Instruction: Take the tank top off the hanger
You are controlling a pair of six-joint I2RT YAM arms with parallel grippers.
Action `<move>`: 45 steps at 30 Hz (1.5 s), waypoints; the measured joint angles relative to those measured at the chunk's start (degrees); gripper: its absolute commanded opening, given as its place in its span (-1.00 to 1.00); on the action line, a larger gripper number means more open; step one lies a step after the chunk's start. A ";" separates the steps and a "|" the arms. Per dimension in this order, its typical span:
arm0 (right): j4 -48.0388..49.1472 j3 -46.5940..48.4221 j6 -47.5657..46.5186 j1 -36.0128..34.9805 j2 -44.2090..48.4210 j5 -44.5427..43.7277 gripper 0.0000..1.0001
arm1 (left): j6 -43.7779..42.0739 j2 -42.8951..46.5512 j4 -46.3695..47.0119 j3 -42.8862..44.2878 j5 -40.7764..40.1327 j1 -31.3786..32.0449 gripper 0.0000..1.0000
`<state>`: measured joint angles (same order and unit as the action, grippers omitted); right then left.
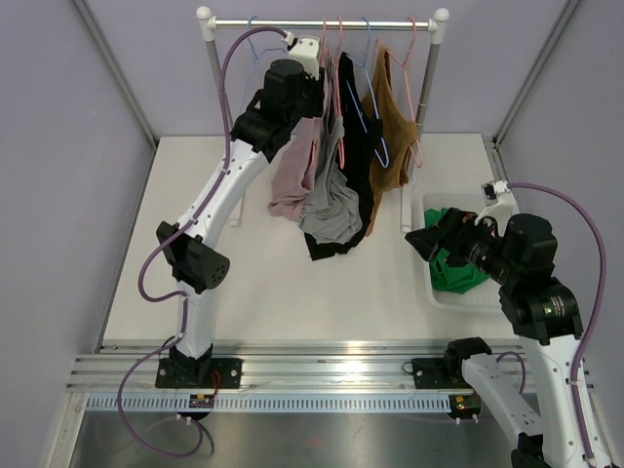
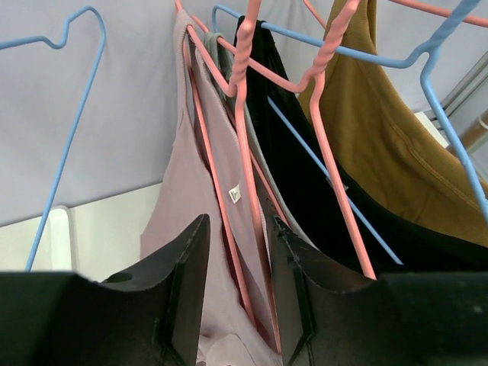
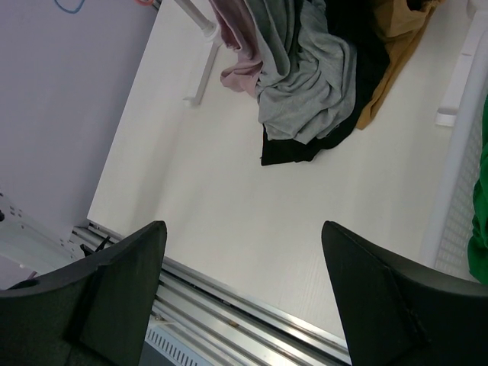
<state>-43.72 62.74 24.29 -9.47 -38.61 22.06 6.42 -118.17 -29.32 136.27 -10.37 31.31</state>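
A pale pink tank top (image 1: pixel 292 180) hangs on a pink wire hanger (image 2: pixel 216 183) at the left of the rack, its hem resting on the table. My left gripper (image 1: pixel 320 97) is up at its shoulder. In the left wrist view the gripper (image 2: pixel 240 229) is open, its jaws straddling the pink fabric (image 2: pixel 171 198) and the hanger wire without pinching them. My right gripper (image 1: pixel 421 241) is open and empty, high over the table at the right; in its own view it (image 3: pixel 242 226) faces bare table, with the pink top (image 3: pixel 240 72) far off.
Grey (image 1: pixel 331 210), black (image 1: pixel 353 146) and brown (image 1: pixel 390 127) tops hang beside the pink one from the rod (image 1: pixel 322 23). An empty blue hanger (image 2: pixel 69 145) hangs to the left. A white bin (image 1: pixel 421 205) at the right holds a green garment (image 1: pixel 458 268).
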 measured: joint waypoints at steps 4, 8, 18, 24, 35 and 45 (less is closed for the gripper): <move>-0.74 0.00 -0.55 0.00 0.11 0.00 0.79 | -0.68 -0.31 0.11 0.57 -0.83 0.00 -0.34; -0.76 -0.02 -0.76 0.00 0.11 0.00 0.78 | -0.92 -0.90 0.42 1.38 -1.29 0.00 -0.42; -0.76 -0.02 -1.16 0.00 0.11 0.02 0.78 | -1.25 -2.95 0.24 1.40 -1.68 0.00 -1.00; -0.79 0.00 -1.42 0.00 0.09 0.02 0.77 | -1.42 -2.95 0.26 1.51 -3.04 0.00 -1.00; -1.18 0.68 -1.57 0.00 -0.09 0.07 0.76 | -1.46 2.67 -1.81 1.53 -7.43 0.00 -1.00; -1.66 3.15 -2.08 0.00 -0.96 0.15 0.78 | -0.04 20.04 -6.99 -6.56 -6.91 0.00 -1.00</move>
<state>-45.39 65.89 22.22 -9.47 -39.57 22.22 6.37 -98.13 -36.32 129.71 -17.28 31.31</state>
